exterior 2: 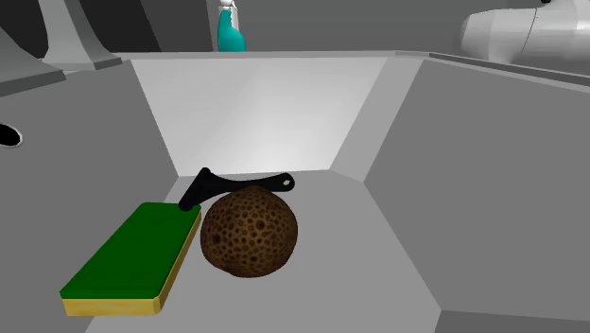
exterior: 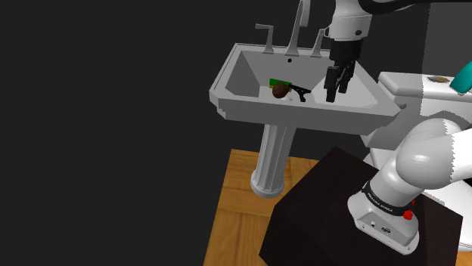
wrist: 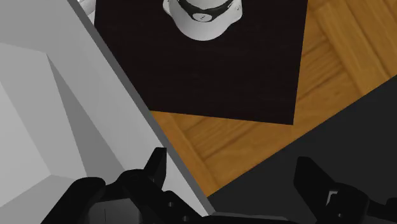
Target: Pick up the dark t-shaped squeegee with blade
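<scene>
The dark T-shaped squeegee (exterior: 302,93) lies in the basin of a grey pedestal sink (exterior: 234,94), partly behind a brown pitted ball (exterior: 281,91). In the second exterior view the squeegee (exterior 2: 238,184) shows its handle with a hole at the end, while its blade end is tucked between the ball (exterior 2: 250,231) and a green sponge (exterior 2: 132,257). My gripper (exterior: 335,94) hangs open above the sink's near rim, toward the shoulder view's right of the squeegee and apart from it. In the wrist view the gripper (wrist: 234,168) has its fingers (wrist: 156,164) spread with nothing between them.
A faucet with two handles (exterior: 297,34) stands at the sink's back. A white toilet (exterior: 423,91) with a teal bottle (exterior: 463,78) is beside the sink. The dark stand (wrist: 210,70) and wooden floor (wrist: 331,57) lie below the gripper.
</scene>
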Tool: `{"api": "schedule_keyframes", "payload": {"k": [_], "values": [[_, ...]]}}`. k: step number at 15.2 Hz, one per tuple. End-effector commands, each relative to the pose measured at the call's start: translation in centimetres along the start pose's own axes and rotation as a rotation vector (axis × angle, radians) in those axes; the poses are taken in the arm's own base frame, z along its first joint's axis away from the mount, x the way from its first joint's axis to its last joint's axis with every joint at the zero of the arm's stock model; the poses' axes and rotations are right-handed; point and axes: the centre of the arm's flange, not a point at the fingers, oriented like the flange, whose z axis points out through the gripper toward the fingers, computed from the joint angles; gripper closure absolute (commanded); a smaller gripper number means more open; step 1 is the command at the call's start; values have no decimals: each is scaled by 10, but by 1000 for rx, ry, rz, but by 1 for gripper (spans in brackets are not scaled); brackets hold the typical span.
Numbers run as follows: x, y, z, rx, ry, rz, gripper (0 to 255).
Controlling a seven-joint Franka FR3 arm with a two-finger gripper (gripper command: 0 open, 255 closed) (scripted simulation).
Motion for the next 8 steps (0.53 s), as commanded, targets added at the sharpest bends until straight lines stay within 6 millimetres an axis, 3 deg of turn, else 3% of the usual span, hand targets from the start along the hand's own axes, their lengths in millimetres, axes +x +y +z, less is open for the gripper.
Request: {"api": "schedule_keyframes", "payload": {"k": [1,8], "values": [[0,0,0,0,0,0,0],[64,47,31,-5,52,146,0]]}}
